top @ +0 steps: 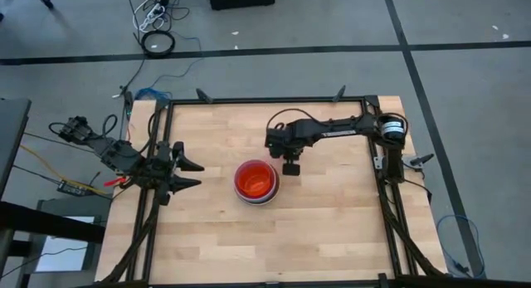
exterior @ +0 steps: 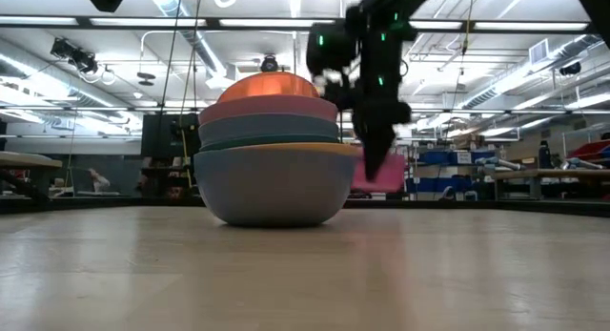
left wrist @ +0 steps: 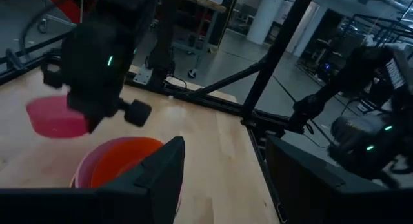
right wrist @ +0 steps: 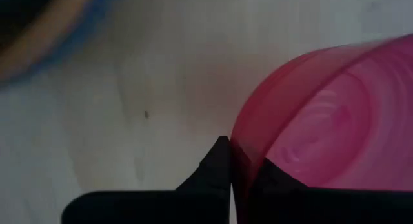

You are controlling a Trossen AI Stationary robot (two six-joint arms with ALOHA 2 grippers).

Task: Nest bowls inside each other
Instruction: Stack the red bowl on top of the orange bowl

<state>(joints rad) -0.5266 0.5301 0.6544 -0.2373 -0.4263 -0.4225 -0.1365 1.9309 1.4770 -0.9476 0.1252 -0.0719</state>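
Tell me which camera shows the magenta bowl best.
The right wrist view: the magenta bowl fills its right side, rim pinched by the right gripper. Left wrist and low views show it partly hidden behind the arm; the high view hides it.

Right tool (right wrist: pixel 240 161) clamped, left tool (top: pixel 192 173) spread

- Magenta bowl (right wrist: pixel 322 121) cut off at 3 and 6 o'clock in the right wrist view, rim pinched between dark fingers (right wrist: pixel 216 169).
- Same bowl hidden under the right gripper (top: pixel 290 167) from overhead.
- Stack of bowls (exterior: pixel 272 150) nested, lower rims only slivers.
- Blurred blue-edged shape (right wrist: pixel 45 30) at 10 o'clock, identity unclear.
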